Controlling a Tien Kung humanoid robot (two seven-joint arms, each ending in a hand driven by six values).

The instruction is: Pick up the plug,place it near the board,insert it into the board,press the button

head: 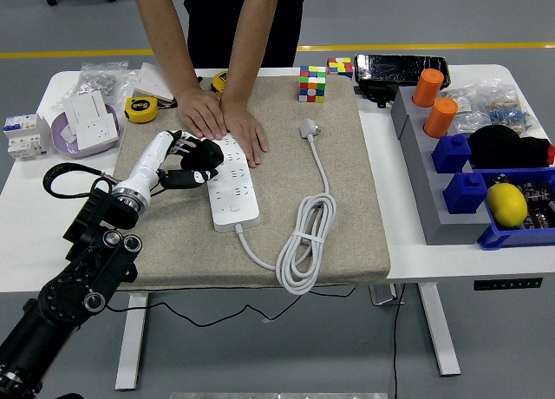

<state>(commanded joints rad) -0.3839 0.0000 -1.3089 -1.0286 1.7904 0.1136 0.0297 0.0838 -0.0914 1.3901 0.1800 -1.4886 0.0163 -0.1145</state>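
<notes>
A white power strip (234, 189) lies lengthwise on the beige mat (347, 182). A small button (232, 210) sits near its near end. My left hand (187, 159) comes in from the lower left, shut on a black plug (206, 163). The plug hangs at the strip's left edge, over the upper sockets; whether it touches them I cannot tell. A person at the far side presses both hands (224, 121) flat on the strip's far end. My right arm is out of view.
The strip's white cable (303, 241) coils on the mat, its white plug (309, 128) lying further back. Rubik's cubes (312, 82) stand at the mat's far edge. A tape measure (139, 109) and purple bowl (62, 139) sit left. A grey block holds blue blocks and orange cups, a blue bin a lemon.
</notes>
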